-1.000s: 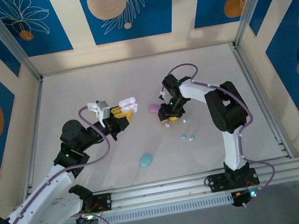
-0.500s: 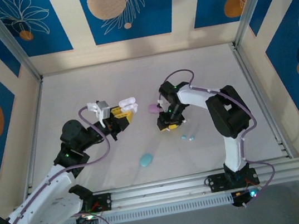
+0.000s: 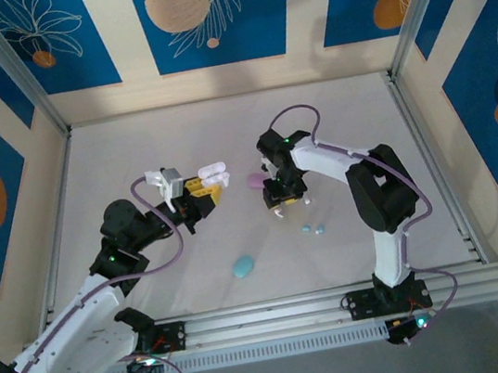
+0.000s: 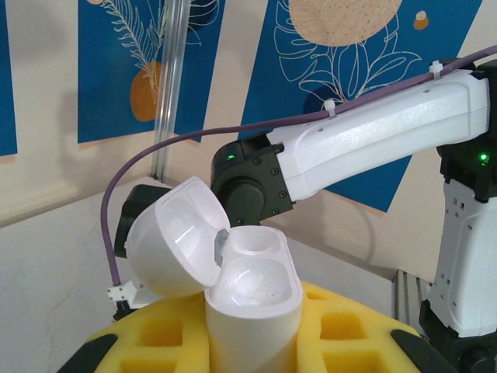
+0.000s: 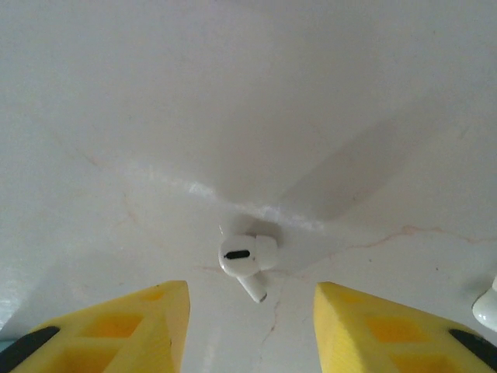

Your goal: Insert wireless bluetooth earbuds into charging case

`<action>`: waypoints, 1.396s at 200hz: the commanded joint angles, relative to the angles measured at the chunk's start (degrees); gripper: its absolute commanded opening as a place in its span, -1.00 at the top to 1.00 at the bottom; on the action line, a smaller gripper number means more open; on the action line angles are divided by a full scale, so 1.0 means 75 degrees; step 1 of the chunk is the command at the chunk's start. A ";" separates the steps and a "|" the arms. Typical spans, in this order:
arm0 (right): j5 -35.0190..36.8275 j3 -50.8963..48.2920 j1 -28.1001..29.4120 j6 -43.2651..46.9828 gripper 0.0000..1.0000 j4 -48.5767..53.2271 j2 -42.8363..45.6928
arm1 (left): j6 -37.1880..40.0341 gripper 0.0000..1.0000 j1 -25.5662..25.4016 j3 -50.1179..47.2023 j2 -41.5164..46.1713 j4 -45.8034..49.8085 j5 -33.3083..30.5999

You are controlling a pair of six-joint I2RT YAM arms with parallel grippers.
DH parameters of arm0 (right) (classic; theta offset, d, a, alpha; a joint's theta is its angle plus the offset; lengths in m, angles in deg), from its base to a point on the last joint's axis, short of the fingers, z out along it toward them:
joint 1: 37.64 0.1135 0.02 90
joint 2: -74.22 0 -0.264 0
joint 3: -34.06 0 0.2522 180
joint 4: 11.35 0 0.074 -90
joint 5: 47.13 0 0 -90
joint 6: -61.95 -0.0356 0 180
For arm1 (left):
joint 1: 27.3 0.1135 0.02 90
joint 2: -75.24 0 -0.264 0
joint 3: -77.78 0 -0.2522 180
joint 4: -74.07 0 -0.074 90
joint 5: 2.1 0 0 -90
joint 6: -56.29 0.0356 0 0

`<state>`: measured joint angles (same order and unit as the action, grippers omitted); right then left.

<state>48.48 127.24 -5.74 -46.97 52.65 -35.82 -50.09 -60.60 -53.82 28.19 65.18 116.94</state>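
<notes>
At centre, left gripper [image 3: 200, 187] clamps the case [image 4: 248, 287] lid-open for loading; at its 4 o'clock, right gripper [image 3: 286, 202] straddles a white earbud [image 5: 247, 255], jaws apart.

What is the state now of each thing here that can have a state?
white case: lid open, gripped by left hand.
left hand: shut on white case.
right hand: open, astride white earbud.
white earbud: lying loose on table.
cyan case: looks closed.
pink case: looks closed.
</notes>
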 commanded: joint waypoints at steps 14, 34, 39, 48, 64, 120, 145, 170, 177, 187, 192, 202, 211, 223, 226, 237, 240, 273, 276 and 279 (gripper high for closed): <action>0.0263 0.0372 0.0179 0.0044 0.08 0.0376 -0.0529 | 0.0003 0.58 -0.0065 0.0068 0.0056 -0.0108 0.0007; 0.0385 0.0478 0.0248 0.0129 0.07 0.0475 -0.0690 | 0.0011 0.58 -0.0069 0.0067 0.0050 -0.0097 -0.0014; 0.0400 0.0491 0.0258 0.0166 0.08 0.0485 -0.0719 | 0.0015 0.57 -0.0071 0.0058 0.0050 -0.0097 -0.0011; 0.0367 0.0499 0.0288 0.0206 0.08 0.0491 -0.0773 | 0.0014 0.58 -0.0070 0.0053 0.0038 -0.0104 -0.0027; 0.0377 0.0525 0.0333 0.0265 0.11 0.0474 -0.0828 | 0.0017 0.57 -0.0071 0.0057 0.0015 -0.0108 -0.0017; 0.0495 0.0623 0.0376 0.0379 0.20 0.0451 -0.1064 | 0.0016 0.57 -0.0068 0.0056 0.0020 -0.0073 -0.0031; 0.0520 0.0692 0.0376 0.0431 0.30 0.0441 -0.1115 | 0.0012 0.57 -0.0069 0.0047 0.0027 -0.0053 -0.0028; 0.0548 0.0693 0.0387 0.0434 0.32 0.0459 -0.1181 | -0.0006 0.57 -0.0070 0.0050 0.0025 -0.0035 -0.0031; 0.0542 0.0698 0.0386 0.0425 0.35 0.0465 -0.1196 | -0.0007 0.57 -0.0069 0.0057 0.0027 -0.0038 -0.0028; 0.0531 0.0679 0.0395 0.0408 0.40 0.0485 -0.1185 | -0.0016 0.56 -0.0071 0.0049 0.0018 -0.0032 -0.0028; 0.0536 0.0673 0.0398 0.0404 0.40 0.0486 -0.1174 | -0.0013 0.57 -0.0071 0.0053 0.0015 -0.0032 -0.0029; 0.0536 0.0650 0.0422 0.0366 0.41 0.0500 -0.1138 | -0.0007 0.57 -0.0071 0.0056 0.0015 -0.0035 -0.0028; 0.0541 0.0624 0.0444 0.0318 0.44 0.0510 -0.1065 | -0.0001 0.56 -0.0071 0.0055 0.0014 -0.0038 -0.0028; 0.0536 0.0577 0.0457 0.0251 0.45 0.0480 -0.0899 | -0.0007 0.57 -0.0066 0.0046 -0.0002 -0.0038 -0.0028; 0.0531 0.0557 0.0478 0.0233 0.45 0.0476 -0.0848 | -0.0017 0.56 -0.0071 0.0043 0.0003 -0.0038 -0.0018; 0.0456 0.0503 0.0480 0.0138 0.46 0.0460 -0.0590 | -0.0016 0.56 -0.0071 0.0029 0.0004 -0.0020 -0.0016; 0.0440 0.0485 0.0474 0.0112 0.46 0.0454 -0.0496 | -0.0002 0.56 -0.0066 0.0033 0.0012 -0.0015 -0.0022; 0.0098 0.0256 0.0446 -0.0408 0.46 0.0077 0.0908 | 0.0055 0.57 -0.0066 -0.0059 -0.0029 -0.0048 -0.0200; 0.0038 0.0224 0.0437 -0.0466 0.46 0.0014 0.1071 | 0.0055 0.57 -0.0068 -0.0072 -0.0040 -0.0069 -0.0212; -0.0056 0.0197 0.0426 -0.0583 0.46 -0.0085 0.1275 | 0.0059 0.57 -0.0067 -0.0081 -0.0058 -0.0087 -0.0234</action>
<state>52.28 129.65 -2.70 -46.55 54.88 -37.63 -50.04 -60.60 -53.82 28.15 65.92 116.61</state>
